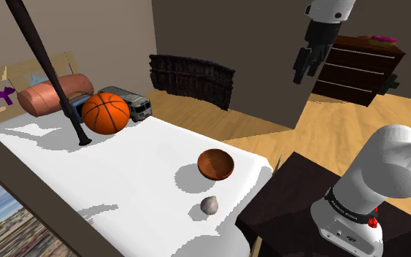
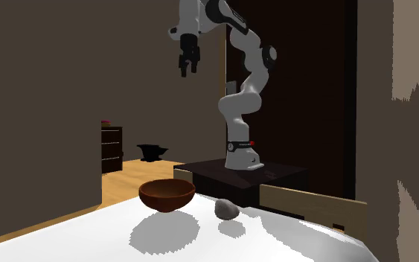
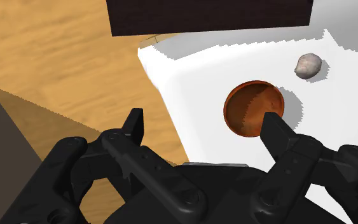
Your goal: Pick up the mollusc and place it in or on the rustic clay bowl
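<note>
Shoulder view: my hand [image 1: 304,71] hangs high above the wood floor, off the edge of the bed [image 1: 123,182] and well apart from everything on it. The mollusc [image 1: 209,205], a small grey lump, lies on the white sheet near the corner closest to my stand. The brown bowl [image 1: 216,174] sits near it, farther in. Second exterior view: the hand [image 2: 189,68] is well above both items. The mollusc [image 2: 227,209] rests just beside the bowl [image 2: 167,197], not touching it. Wrist view: the hand [image 3: 203,121] has its fingers spread wide, with nothing between them. The bowl [image 3: 244,114] lies ahead of the fingers and the mollusc [image 3: 309,65] beyond it, off toward one finger's side. Its long axis I cannot read with confidence. Finding: the approach calls for travel forward over the bowl, then a long descent.
</note>
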Controlling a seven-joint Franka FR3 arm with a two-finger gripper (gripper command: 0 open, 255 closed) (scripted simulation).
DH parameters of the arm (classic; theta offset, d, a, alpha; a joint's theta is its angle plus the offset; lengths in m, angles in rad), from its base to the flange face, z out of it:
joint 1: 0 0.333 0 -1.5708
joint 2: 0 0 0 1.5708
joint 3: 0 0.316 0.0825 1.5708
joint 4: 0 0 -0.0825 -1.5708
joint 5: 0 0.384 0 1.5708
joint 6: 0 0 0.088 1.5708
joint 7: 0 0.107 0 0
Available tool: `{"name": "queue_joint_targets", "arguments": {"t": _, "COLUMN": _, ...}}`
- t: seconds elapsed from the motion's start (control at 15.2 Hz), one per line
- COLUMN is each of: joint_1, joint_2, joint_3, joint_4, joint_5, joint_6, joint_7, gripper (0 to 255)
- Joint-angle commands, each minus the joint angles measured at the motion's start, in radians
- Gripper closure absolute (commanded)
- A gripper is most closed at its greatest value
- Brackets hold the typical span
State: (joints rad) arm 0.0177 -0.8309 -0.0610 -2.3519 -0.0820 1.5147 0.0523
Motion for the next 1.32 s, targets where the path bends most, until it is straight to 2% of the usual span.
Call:
{"name": "queue_joint_targets", "arguments": {"t": 0.0, "joint_1": 0.0, "joint_2": 0.0, "joint_3": 0.0, "joint_4": 0.0, "joint_5": 0.0, "joint_6": 0.0, "joint_7": 0.0, "gripper": 0}}
{"name": "queue_joint_targets", "arguments": {"t": 0.66, "joint_1": 0.055, "joint_2": -0.039, "joint_3": 0.231, "joint_4": -0.26, "joint_5": 0.096, "joint_6": 0.237, "joint_7": 0.25, "gripper": 0}}
{"name": "queue_joint_targets", "arguments": {"t": 0.99, "joint_1": 0.087, "joint_2": 0.022, "joint_3": 0.361, "joint_4": -0.337, "joint_5": 0.144, "joint_6": 0.377, "joint_7": 0.384, "gripper": 0}}
{"name": "queue_joint_targets", "arguments": {"t": 1.25, "joint_1": 0.098, "joint_2": 0.116, "joint_3": 0.475, "joint_4": -0.368, "joint_5": 0.169, "joint_6": 0.5, "joint_7": 0.499, "gripper": 0}}
